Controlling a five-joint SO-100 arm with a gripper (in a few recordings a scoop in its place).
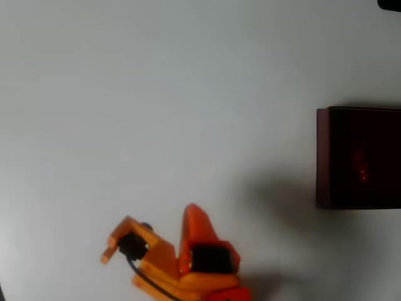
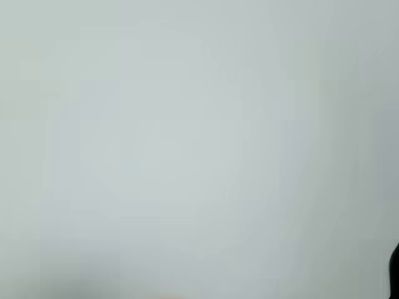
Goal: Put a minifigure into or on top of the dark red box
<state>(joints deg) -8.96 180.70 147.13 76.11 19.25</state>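
Note:
The dark red box [image 1: 322, 157] stands at the right edge of the overhead view, its maroon wall around a nearly black interior. A tiny bright red minifigure [image 1: 362, 170] lies inside it, dim against the dark bottom. My orange gripper [image 1: 192, 211] is low in the picture, far to the left of the box, and points up the picture over bare table. It shows a single pointed tip with nothing on it. How its jaws stand does not show. The wrist view holds blank pale table [image 2: 199, 149].
The white table [image 1: 156, 94] spreads bare from the gripper to the box. An orange mount with a black part and a cable [image 1: 133, 246] sits left of the gripper. A dark object [image 1: 391, 4] cuts the top right corner.

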